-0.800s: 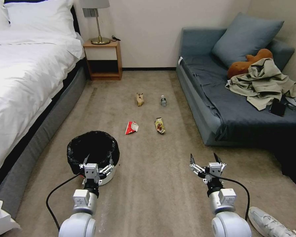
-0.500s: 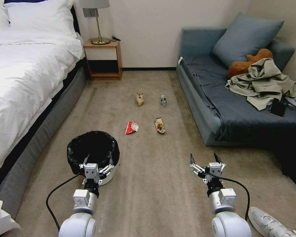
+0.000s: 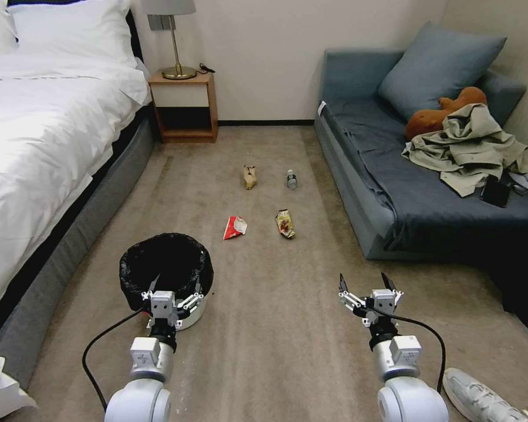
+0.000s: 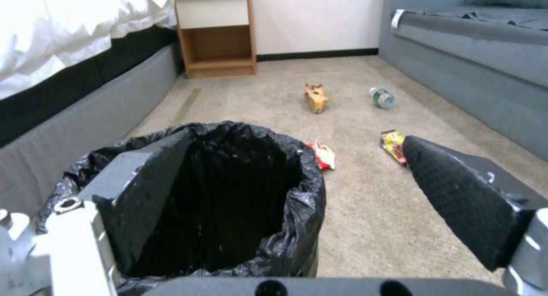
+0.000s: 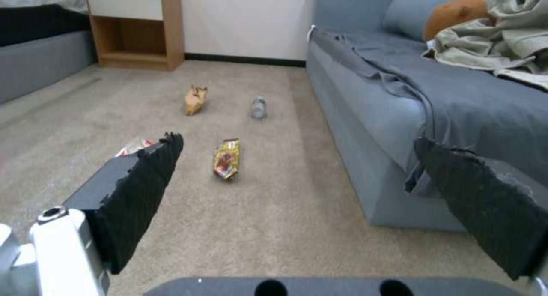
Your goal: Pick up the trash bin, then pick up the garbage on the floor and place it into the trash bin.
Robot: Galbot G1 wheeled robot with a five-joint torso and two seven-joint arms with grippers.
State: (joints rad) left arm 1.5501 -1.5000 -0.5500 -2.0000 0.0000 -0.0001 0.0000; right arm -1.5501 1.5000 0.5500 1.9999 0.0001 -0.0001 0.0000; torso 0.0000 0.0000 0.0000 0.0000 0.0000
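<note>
Beige carpet [image 3: 287,328] runs between a white-sheeted bed [image 3: 47,135] on the left and a blue-grey sofa [image 3: 405,193] on the right, with a wooden nightstand [image 3: 185,108] against the far wall. A small round white trash bin lined with a crinkled black plastic bag [image 3: 165,271] is seen standing upright near the bed, its mouth open upward. Beyond it, four litter pieces are laid out on the carpet: a red-and-white crumpled wrapper [image 3: 235,227] and a yellow-brown snack wrapper [image 3: 285,223] in the nearer row, a crumpled tan paper bag [image 3: 249,176] and a small clear plastic bottle [image 3: 291,180] farther off. The snack wrapper, bag and bottle are each laid with the long axis running away from the robot. The left gripper [image 3: 173,287] is held at the bin's near rim with fingers spread wide, one finger [image 4: 150,189] over the bag's opening and the other outside it; whether the bag is touched cannot be told. The right gripper [image 3: 364,282] is held above bare carpet, fingers wide apart, nothing gripped. A white sneaker [image 3: 481,398] is seen by the right arm
</note>
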